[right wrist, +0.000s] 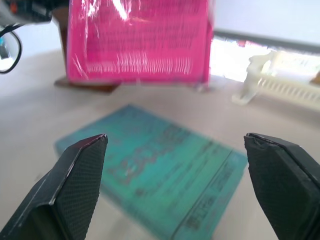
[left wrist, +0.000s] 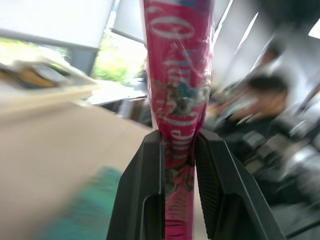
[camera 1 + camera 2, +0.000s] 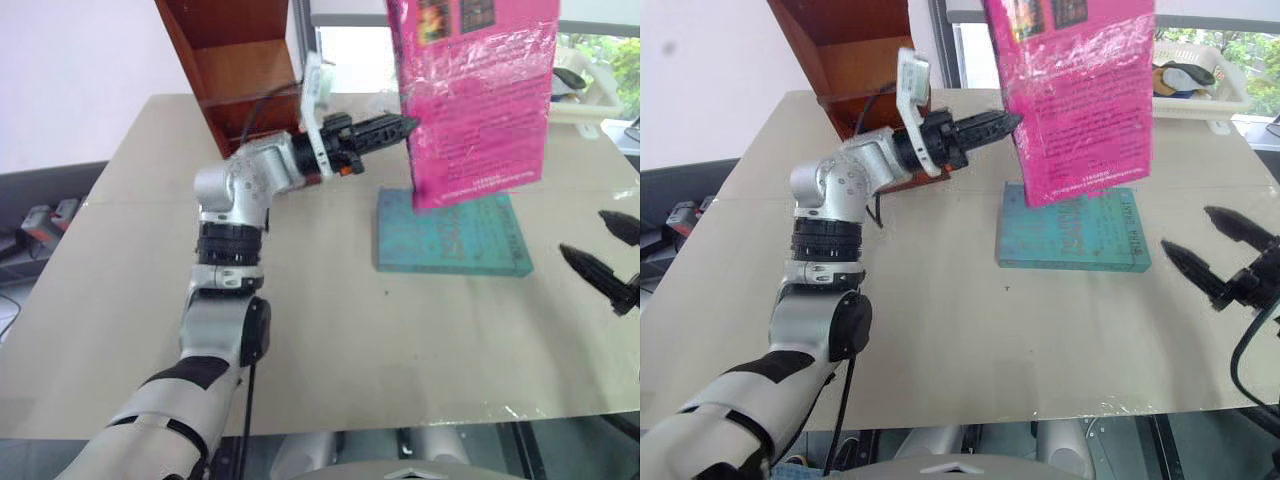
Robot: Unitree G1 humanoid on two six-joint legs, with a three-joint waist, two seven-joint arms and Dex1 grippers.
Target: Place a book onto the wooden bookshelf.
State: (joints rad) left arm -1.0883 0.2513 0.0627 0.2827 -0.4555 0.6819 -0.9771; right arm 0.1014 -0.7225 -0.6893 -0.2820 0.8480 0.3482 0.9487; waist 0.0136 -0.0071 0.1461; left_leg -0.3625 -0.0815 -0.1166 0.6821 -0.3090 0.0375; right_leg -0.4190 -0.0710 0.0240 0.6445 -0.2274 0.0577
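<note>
Left claw (image 3: 408, 127) is clamping pink book (image 3: 478, 95) by its edge, holding it upright above teal book (image 3: 452, 235) on tabletop (image 3: 330, 330), near wooden bookshelf (image 3: 235, 60). Right claw (image 3: 1205, 250) is hanging wide open, w/ nothing in it. White tray (image 3: 1200, 90) is holding misc items.

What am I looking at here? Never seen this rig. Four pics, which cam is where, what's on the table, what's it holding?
It is a humanoid robot with two arms, each ending in a two-finger black gripper. The two wide pictures come from a stereo camera on its head, looking down over a beige table. The other two come from cameras on the wrists, looking along each gripper's fingers.

The left gripper is shut on the spine edge of a pink book, holding it upright in the air. The right gripper is open and holds nothing.

A teal book lies flat on the table. A wooden bookshelf stands at the far left, and a white tray at the far right.
</note>
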